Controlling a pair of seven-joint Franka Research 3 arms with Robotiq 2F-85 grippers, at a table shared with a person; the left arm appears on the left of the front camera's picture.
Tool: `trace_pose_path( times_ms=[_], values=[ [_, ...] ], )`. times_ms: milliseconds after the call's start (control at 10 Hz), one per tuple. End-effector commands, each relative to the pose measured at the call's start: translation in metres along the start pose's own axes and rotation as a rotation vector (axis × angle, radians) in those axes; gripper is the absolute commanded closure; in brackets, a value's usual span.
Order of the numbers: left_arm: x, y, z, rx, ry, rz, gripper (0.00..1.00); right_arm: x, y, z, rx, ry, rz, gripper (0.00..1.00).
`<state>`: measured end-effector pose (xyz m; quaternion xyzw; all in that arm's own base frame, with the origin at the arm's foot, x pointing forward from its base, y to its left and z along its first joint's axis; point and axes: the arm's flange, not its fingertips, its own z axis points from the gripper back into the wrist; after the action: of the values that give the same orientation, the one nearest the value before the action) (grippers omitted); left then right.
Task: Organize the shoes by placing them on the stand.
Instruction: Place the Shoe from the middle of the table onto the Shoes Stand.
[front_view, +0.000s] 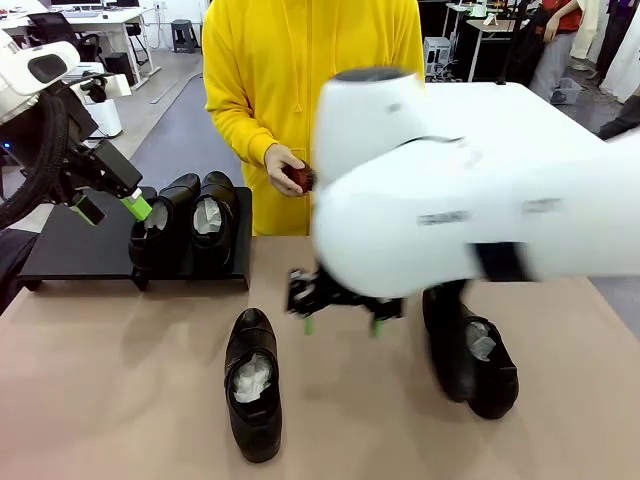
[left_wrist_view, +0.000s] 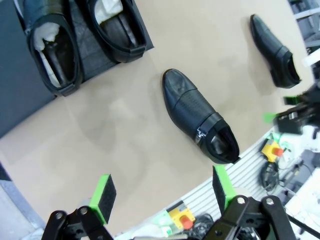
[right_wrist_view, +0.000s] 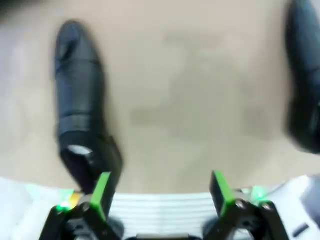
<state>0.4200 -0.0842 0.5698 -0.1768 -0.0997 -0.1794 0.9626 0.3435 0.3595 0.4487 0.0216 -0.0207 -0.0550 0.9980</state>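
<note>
Glossy, smooth black leather dress shoes stuffed with crumpled white paper; matt black flat stand; smooth, matt beige tabletop; soft-looking yellow cloth top.

The right claw has its green fingers spread wide apart over the tan table. A blurry black shoe lies just past one finger. A second black shoe lies farther out past the other.

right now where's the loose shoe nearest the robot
In the front view the shoe lies left of centre, nearer the camera than the stand, lower left of the right gripper.
</note>
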Motion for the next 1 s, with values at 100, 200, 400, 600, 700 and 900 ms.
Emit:
trace_pose_path(
  times_ms=[100, 200, 400, 600, 700, 900],
  values=[
    [-0.018, -0.038, -0.021, -0.04, 0.035, 0.059, 0.0, -0.017, -0.082, 0.027, 0.067, -0.098, -0.355, 0.0],
    [-0.024, -0.054, -0.031, -0.049, 0.049, 0.105, 0.0, -0.023, -0.101, 0.033, 0.084, -0.14, -0.482, 0.0],
    [-0.031, -0.081, -0.054, -0.082, 0.066, 0.16, 0.0, -0.033, -0.128, 0.042, 0.063, -0.205, -0.67, 0.0],
    [-0.024, -0.063, -0.026, -0.023, -0.101, 0.027, 0.0, -0.035, -0.157, 0.041, 0.075, -0.176, -0.844, 0.0],
    [-0.029, -0.083, -0.054, -0.064, 0.094, 0.15, 0.0, -0.025, -0.142, 0.046, 0.073, -0.176, -0.664, 0.0],
    [-0.025, -0.081, -0.041, -0.054, 0.027, 0.123, 0.0, -0.025, -0.142, 0.046, 0.073, -0.176, -0.664, 0.0]
  ],
)
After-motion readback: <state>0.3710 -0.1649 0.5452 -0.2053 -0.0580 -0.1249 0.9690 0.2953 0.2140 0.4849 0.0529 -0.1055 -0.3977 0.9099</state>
